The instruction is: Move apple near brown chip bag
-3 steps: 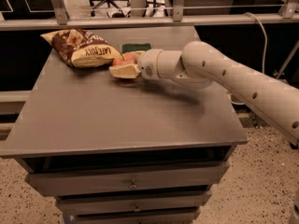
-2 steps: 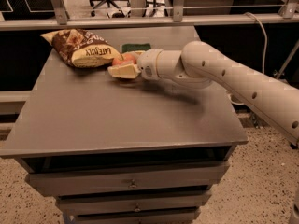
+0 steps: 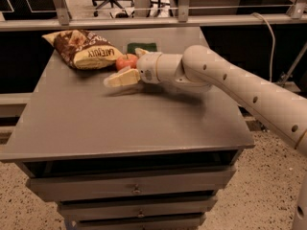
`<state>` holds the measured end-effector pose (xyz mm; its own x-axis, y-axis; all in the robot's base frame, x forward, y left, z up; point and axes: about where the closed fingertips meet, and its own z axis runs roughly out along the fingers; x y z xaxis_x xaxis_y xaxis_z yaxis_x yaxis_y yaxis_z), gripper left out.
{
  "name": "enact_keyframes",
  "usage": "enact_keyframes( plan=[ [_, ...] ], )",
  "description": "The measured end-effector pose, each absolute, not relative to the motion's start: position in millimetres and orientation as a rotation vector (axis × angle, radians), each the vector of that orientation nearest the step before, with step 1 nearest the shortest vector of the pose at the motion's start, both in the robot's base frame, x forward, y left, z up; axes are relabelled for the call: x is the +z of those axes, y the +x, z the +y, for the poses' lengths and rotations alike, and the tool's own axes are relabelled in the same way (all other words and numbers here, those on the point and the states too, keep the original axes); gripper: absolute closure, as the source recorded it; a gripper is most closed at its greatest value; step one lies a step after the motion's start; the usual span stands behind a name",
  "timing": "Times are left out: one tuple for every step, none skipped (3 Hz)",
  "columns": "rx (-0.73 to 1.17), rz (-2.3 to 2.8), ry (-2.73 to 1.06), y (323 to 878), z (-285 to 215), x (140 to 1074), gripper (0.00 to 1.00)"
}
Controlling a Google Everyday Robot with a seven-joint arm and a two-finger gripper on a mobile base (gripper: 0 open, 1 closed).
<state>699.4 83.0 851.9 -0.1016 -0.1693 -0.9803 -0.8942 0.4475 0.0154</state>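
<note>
The red-orange apple rests on the grey table at the back, just right of the brown chip bag, with no visible gap between them. The bag lies at the back left, its cream end with dark lettering towards the apple. My gripper reaches in from the right and stands open around the apple: one cream finger lies in front of it, the other behind it. The apple sits on the table between them.
A flat green sponge lies behind the gripper near the table's back edge. A metal rail runs behind the table. Drawers sit below the front edge. A cable hangs at the right.
The front finger has moved slightly forward and left, away from the apple. The apple, hidden behind the finger before, now shows between the fingers. The bag has not moved.
</note>
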Motion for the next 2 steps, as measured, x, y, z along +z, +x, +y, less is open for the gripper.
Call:
enact_keyframes(
  plan=[
    [0.808, 1.524, -0.984, 676.4, 57.6, 860.7, 0.0],
    [0.779, 1.524, -0.988, 663.1, 28.6, 863.3, 0.0]
  ],
)
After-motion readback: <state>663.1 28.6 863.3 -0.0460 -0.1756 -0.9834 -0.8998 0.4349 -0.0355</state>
